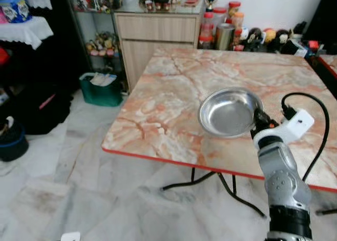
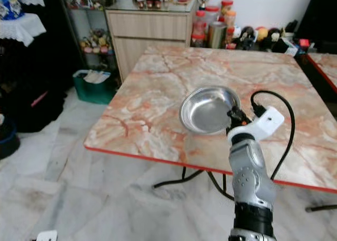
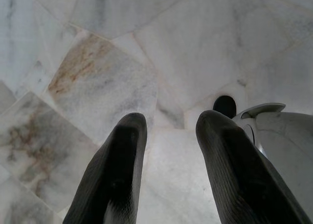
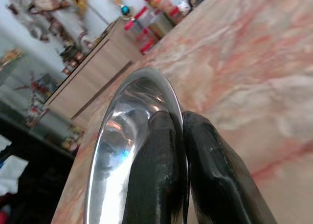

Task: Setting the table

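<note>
A shiny steel bowl (image 1: 227, 112) is held in the air near the front edge of the pink marble table (image 1: 168, 93). My right gripper (image 1: 259, 120) is shut on the bowl's right rim (image 4: 166, 94); one finger (image 4: 156, 170) lies inside the bowl and the other outside. My left gripper (image 3: 166, 136) hangs open over the floor with nothing between its fingers.
Jars and toys (image 1: 247, 33) crowd the table's far edge by a wooden cabinet (image 1: 155, 33). A green bin (image 1: 101, 88) stands on the marble floor left of the table. A dark bucket (image 1: 11, 141) sits at the far left. A second table edge (image 1: 329, 62) shows at the right.
</note>
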